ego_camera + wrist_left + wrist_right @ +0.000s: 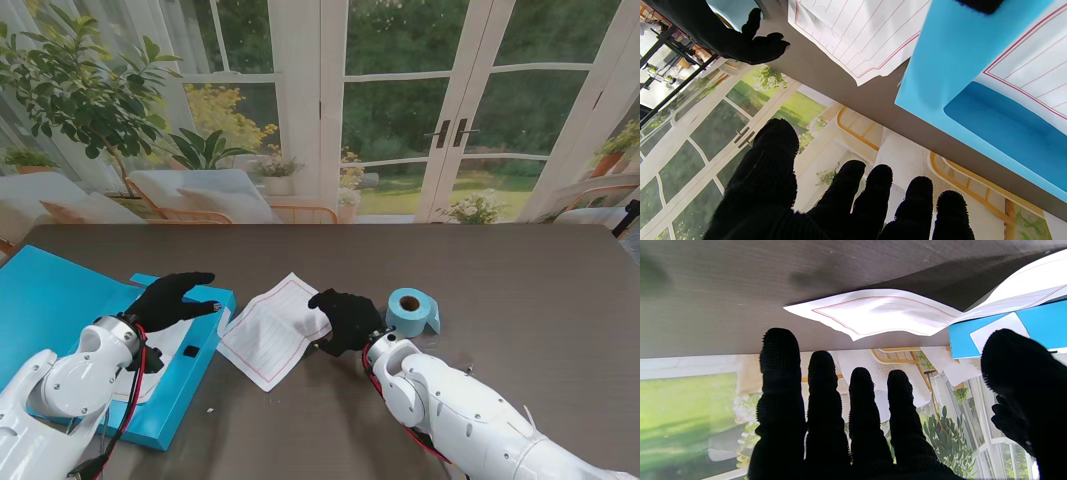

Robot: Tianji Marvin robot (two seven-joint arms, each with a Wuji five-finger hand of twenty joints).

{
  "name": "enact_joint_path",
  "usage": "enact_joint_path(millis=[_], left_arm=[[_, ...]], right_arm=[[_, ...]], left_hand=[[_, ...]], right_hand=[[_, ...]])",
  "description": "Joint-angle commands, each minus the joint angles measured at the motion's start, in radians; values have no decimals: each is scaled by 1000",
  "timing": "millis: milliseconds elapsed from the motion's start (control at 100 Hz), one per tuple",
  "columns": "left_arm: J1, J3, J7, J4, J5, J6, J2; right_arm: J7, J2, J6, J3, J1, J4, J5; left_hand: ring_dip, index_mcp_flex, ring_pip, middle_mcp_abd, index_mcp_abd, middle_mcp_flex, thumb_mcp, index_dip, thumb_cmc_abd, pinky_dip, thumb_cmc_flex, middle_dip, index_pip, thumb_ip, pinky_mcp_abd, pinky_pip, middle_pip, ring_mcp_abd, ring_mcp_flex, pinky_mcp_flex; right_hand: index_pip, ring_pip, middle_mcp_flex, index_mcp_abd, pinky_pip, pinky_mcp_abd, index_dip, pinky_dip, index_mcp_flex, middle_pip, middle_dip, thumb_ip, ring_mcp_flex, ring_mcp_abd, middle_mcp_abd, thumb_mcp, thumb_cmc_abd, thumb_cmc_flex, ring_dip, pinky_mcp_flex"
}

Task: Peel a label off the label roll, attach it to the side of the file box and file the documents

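Note:
The open blue file box (195,385) lies at the table's left with a lined sheet (165,352) inside it. A white label (993,332) shows on the box's side that faces the middle of the table. My left hand (170,298) hovers open over the box's far corner, its fingers (853,196) spread. A second lined sheet (268,332) lies rumpled on the table beside the box. My right hand (345,318) sits at that sheet's right edge with half-curled fingers (826,400), and nothing shows between them. The blue label roll (408,311) stands just right of that hand.
The box's blue lid (45,300) lies flat to the far left. A small black piece (190,351) sits on the box's inner edge. The dark table (520,290) stretches to the right and away from me. Windows and chairs stand behind it.

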Motion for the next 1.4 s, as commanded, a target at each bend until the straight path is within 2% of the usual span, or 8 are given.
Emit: enact_joint_path(millis=[0, 280, 520, 750, 940, 1150, 1390], left_arm=[[6, 5, -17, -4, 1, -1, -8], [19, 11, -24, -28, -11, 17, -9], [23, 10, -31, -33, -21, 13, -8], [28, 4, -38, -41, -27, 18, -7], [35, -2, -48, -50, -31, 20, -6], [43, -11, -58, -61, -39, 26, -5], [49, -17, -71, -70, -44, 31, -2]], right_arm=[[15, -13, 1, -10, 8, 8, 3], [24, -30, 18, -66, 45, 46, 9], [21, -44, 29, -110, 74, 82, 10], [28, -54, 24, -132, 93, 105, 17], [13, -77, 16, -166, 115, 158, 31], [-3, -101, 4, -192, 134, 207, 48], [-27, -124, -13, -209, 141, 245, 61]], left_hand=[[-15, 0, -21, -26, -25, -34, -27, 4, 45, -11, 23, -10, -6, 20, -23, -28, -12, -22, -34, -24], [-16, -2, -22, -23, -26, -38, -35, 4, 48, -15, 27, -11, -6, 22, -24, -27, -13, -24, -38, -29], [-17, -3, -22, -21, -28, -40, -42, 5, 52, -18, 26, -11, -7, 22, -25, -28, -13, -24, -39, -34], [-17, -2, -22, -21, -27, -41, -48, 5, 55, -19, 29, -12, -7, 23, -25, -27, -13, -24, -39, -36], [-18, -4, -23, -19, -28, -41, -53, 5, 57, -20, 30, -12, -7, 24, -25, -27, -13, -25, -39, -36], [-18, -2, -23, -20, -29, -41, -59, 6, 61, -21, 30, -12, -7, 24, -24, -26, -13, -25, -39, -36], [-18, -3, -22, -21, -29, -41, -67, 6, 68, -22, 30, -12, -8, 25, -24, -26, -13, -25, -37, -37]], right_hand=[[4, 9, -49, -5, -14, -6, -4, -2, -43, 12, 9, -14, -38, -10, -6, 39, -51, 10, -6, -501], [1, 31, -80, -10, -13, -14, -10, 0, -59, 33, 16, -13, -56, -19, -8, 35, -58, 13, 1, -510], [5, 43, -91, -10, -6, -19, -11, 3, -56, 41, 18, -8, -61, -19, -10, 52, -68, 50, 3, -509], [5, 46, -102, -16, -7, -24, -12, 2, -60, 42, 16, -14, -69, -22, -18, 55, -91, 44, 1, -515], [5, 55, -115, -15, -5, -29, -13, 2, -68, 52, 20, -15, -72, -24, -20, 58, -92, 47, 3, -517], [11, 62, -108, -24, -2, -30, -12, 4, -62, 62, 22, -12, -70, -24, -27, 68, -78, 67, 4, -516], [12, 68, -96, -26, 2, -31, -12, 5, -66, 63, 21, -6, -65, -23, -27, 59, -14, 67, 4, -512]])
